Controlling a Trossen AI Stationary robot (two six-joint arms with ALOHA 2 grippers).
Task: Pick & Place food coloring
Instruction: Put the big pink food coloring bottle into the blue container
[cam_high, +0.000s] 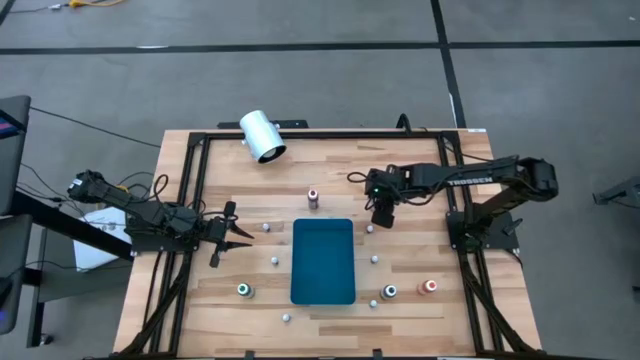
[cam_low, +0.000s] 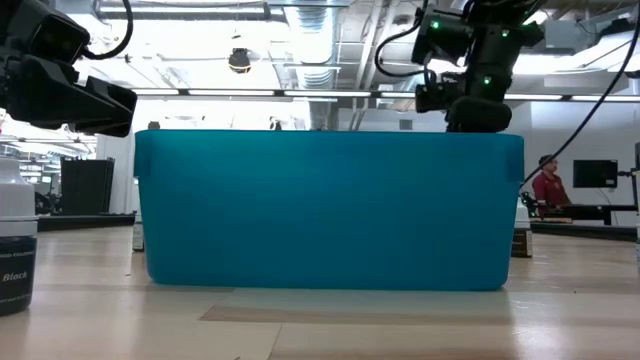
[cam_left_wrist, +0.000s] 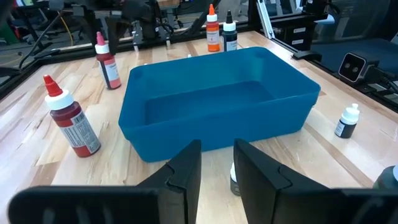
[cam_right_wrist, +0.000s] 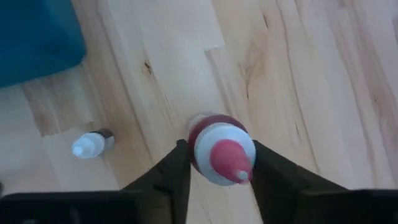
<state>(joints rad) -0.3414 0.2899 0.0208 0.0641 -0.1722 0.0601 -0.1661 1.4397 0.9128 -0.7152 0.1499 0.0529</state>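
A food coloring bottle with a dark red body, white collar and red tip (cam_right_wrist: 221, 152) stands right of the teal bin (cam_high: 322, 262), beyond its far right corner. My right gripper (cam_high: 383, 212) comes down on the bottle and is shut on it. Left of the bin, my left gripper (cam_left_wrist: 216, 171) hangs a little open with nothing between its fingers. A tiny white-capped bottle (cam_left_wrist: 234, 180) stands on the table just past them. Other food coloring bottles stand around the bin: red (cam_high: 312, 196), green (cam_high: 245, 291), dark (cam_high: 389, 292) and orange (cam_high: 430, 287). My right gripper pinches the red bottle at its white collar (cam_right_wrist: 200, 155), just under the tip, one finger on each side. The fingers (cam_right_wrist: 174, 171) come steeply from above, pointing down. The bottle stands upright between them; its own top hides its foot.
A tiny dark bottle with a white cap (cam_right_wrist: 90, 144) stands on the wood beside the held one. Several small white caps dot the table around the bin. A large white cylinder (cam_high: 262, 136) lies at the far left. A black-labelled bottle (cam_low: 15, 250) shows at the low view's left edge.
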